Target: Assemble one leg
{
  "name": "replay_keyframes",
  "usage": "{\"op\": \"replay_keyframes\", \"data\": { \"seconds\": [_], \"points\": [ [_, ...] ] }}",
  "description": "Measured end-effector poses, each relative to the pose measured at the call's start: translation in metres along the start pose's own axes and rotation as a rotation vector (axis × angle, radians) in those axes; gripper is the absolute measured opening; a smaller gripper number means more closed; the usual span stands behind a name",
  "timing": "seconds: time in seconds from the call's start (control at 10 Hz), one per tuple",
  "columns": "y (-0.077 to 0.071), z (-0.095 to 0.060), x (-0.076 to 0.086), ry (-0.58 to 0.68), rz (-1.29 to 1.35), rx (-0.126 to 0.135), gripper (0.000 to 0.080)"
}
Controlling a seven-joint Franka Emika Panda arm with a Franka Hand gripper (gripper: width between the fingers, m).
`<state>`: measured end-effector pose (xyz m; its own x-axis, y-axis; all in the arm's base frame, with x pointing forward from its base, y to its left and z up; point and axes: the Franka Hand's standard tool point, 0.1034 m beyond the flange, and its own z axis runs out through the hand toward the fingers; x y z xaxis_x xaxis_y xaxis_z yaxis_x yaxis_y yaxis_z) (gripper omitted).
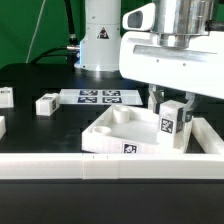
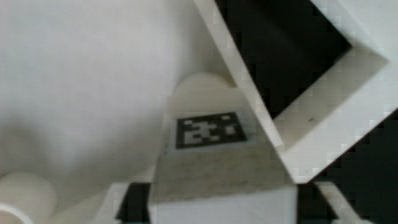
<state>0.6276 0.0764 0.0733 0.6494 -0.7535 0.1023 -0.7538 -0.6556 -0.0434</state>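
My gripper [image 1: 172, 106] is shut on a leg [image 1: 171, 123], a small white block with a black-and-white tag on its face. It holds the leg upright at the corner of the large flat white square panel [image 1: 118, 133] that is nearest the exterior view's right. Whether the leg touches the panel I cannot tell. In the wrist view the tagged leg [image 2: 210, 135] sits between my fingers [image 2: 121, 203], over the panel [image 2: 80, 90]. Other legs lie loose at the exterior view's left: one [image 1: 45, 103] near the middle, one [image 1: 5, 95] at the edge.
The marker board [image 1: 100, 97] lies flat behind the panel. A white rail [image 1: 60, 166] runs along the front and up the exterior view's right side [image 1: 208, 135], close to the held leg; it also shows in the wrist view [image 2: 294, 85]. The robot base [image 1: 100, 40] stands at the back.
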Motion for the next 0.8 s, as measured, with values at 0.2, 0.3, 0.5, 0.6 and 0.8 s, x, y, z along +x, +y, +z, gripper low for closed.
{"op": "replay_keyframes", "data": {
  "seconds": [0.2, 0.3, 0.5, 0.6, 0.8],
  "points": [
    [-0.0004, 0.0000, -0.0005, 0.000, -0.001, 0.001, 0.0523],
    [-0.0004, 0.0000, -0.0004, 0.000, -0.001, 0.001, 0.0523],
    [-0.0004, 0.0000, -0.0004, 0.000, -0.001, 0.001, 0.0623],
    [-0.0004, 0.0000, -0.0004, 0.000, -0.001, 0.001, 0.0645],
    [-0.0004, 0.0000, -0.0004, 0.000, -0.001, 0.001, 0.0648]
  ]
}}
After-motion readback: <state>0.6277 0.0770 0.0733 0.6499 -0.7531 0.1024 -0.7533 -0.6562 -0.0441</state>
